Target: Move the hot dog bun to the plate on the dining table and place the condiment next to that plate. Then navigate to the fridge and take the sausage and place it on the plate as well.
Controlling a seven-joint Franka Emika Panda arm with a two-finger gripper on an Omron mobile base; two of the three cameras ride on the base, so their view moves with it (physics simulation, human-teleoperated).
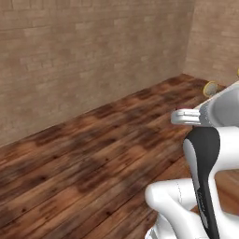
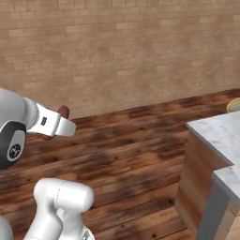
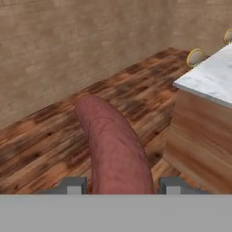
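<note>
The table [image 3: 208, 77], marble-topped, lay ahead and to the right of the gripper [image 3: 121, 186]. The gripper was clenched on the sausage [image 3: 113, 145], whose long axis ran straight out between the fingers [image 3: 74, 185], over bare floor [image 3: 45, 145].

Even, flat rendered light, no glare or strong shadows; textures soft and slightly blurred throughout.
</note>
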